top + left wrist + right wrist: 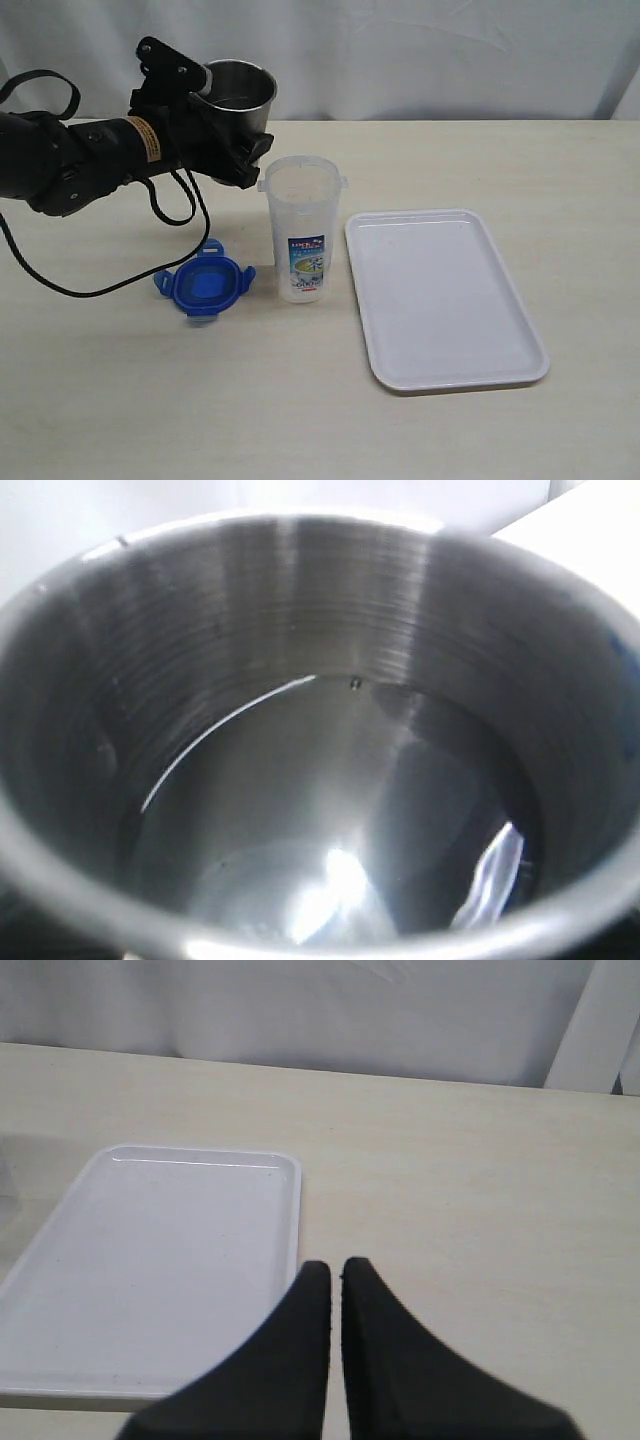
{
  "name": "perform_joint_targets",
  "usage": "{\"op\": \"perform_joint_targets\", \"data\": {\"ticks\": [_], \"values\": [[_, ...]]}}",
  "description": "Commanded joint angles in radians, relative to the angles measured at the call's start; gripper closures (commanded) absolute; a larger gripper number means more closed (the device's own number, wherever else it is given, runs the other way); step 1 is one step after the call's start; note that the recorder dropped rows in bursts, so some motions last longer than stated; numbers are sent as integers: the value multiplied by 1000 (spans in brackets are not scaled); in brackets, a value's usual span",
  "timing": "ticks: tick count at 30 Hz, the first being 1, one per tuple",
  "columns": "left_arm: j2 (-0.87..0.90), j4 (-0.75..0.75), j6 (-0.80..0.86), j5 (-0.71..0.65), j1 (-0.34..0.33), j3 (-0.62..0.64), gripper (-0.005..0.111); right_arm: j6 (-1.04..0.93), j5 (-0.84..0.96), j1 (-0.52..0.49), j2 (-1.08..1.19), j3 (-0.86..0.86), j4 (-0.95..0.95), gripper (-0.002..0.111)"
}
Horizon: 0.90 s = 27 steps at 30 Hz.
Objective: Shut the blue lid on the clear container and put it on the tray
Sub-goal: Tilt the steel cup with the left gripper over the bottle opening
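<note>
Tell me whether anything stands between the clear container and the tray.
Nothing visible does. The tall clear plastic container stands upright beside the flat white rectangular tray, with only bare table between them. The blue snap-flap lid lies on the container's other side.

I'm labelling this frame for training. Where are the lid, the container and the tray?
lid [205, 283], exterior view, centre of its blue face.
container [300, 215], exterior view, upper half of its clear wall.
tray [445, 300], exterior view, bare middle of its floor.
</note>
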State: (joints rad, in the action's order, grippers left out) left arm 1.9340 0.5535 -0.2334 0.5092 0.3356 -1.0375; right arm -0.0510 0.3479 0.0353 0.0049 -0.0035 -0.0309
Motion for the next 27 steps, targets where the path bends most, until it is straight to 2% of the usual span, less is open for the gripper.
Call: {"op": "perform_joint_targets", "data": {"ticks": [1,11,18,27], "values": [[-20,-15,-10,75,2,-14,107,-3,-3,3,-5,3,0,104],[-22,-11,-148,102,2,-14,107,-3,-3,3,-5,3,0,104],[-26,59,-167,117,4,-14,107,-3,-3,3,-5,3,0,104],[-41,77,-157,119,7,-14,107,-3,-3,3,-5,3,0,104]]}}
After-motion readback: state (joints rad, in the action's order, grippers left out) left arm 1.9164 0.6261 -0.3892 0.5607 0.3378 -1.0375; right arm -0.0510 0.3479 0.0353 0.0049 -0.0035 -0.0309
